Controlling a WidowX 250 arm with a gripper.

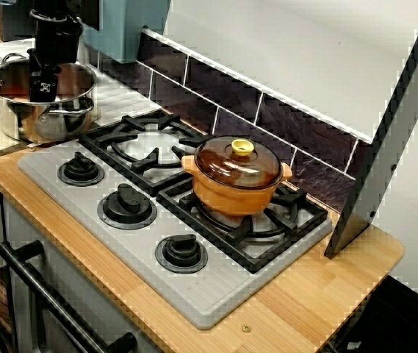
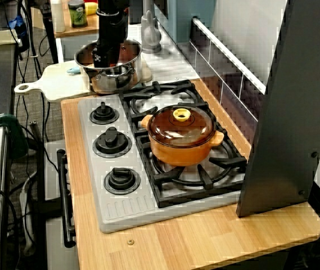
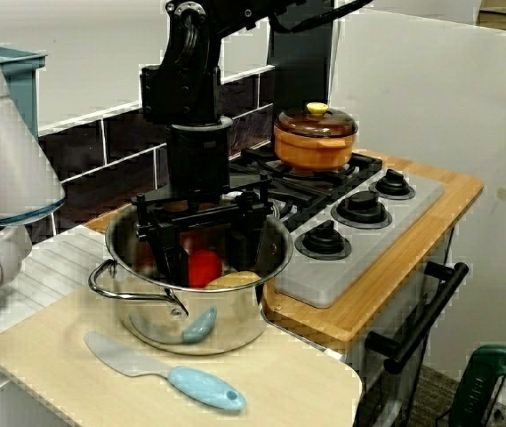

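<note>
Gripper: the gripper [image 3: 210,253] is down inside the steel pot [image 3: 226,316], jaws spread wide, clamping nothing
Between the fingers: a red round thing [image 3: 204,269] low in the pot, with a yellowish lump [image 3: 233,279] touching it on the right
Steel pot: left of the hob [image 3: 324,276] in the view from the pot's end, at the far edge of the pale board [image 3: 306,382]
Board: a blue-handled knife [image 3: 168,372] lies near the pot
Hob: an orange lidded pot [image 1: 234,184] sits on the burner farthest from the steel pot

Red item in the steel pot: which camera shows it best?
The view from the cutting-board end: the red item sits plainly inside the steel pot, between the fingers of the open hand. In both stove-side views the arm and pot wall mostly hide it.
</note>
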